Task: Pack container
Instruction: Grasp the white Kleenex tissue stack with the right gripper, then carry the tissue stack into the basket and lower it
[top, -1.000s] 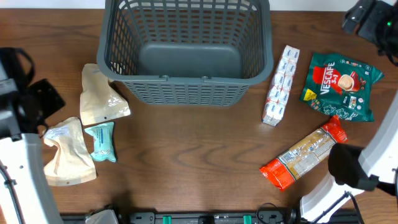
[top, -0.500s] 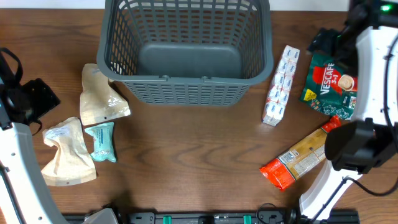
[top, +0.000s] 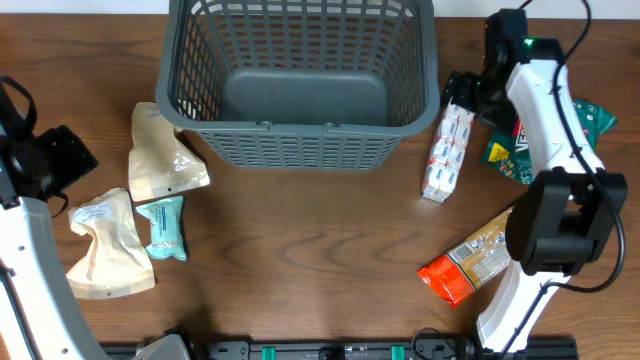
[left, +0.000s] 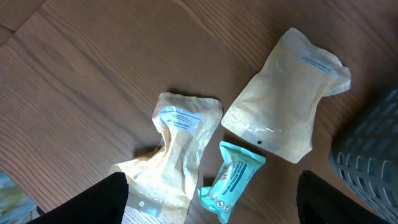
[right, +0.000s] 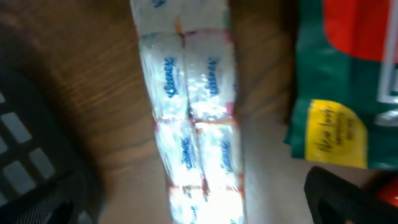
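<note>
- Container (top: 300, 148) stands empty at the far edge of the table (top: 320, 260), centre
- My right gripper (right: 199, 214), jaws wide, hovers over the Kleenex tissue strip (right: 193, 124); next, I judge: descend and clamp
- Left gripper (left: 217, 208) spread, empty

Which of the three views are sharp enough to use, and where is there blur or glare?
Overhead: sharp and evenly lit, the basket lattice crisp. Left wrist: clear, the label on the larger pouch visible, only a soft sheen on the table. Right wrist: blurred throughout, the tissue pack smeared, with a bright glare patch at its lower end.
</note>
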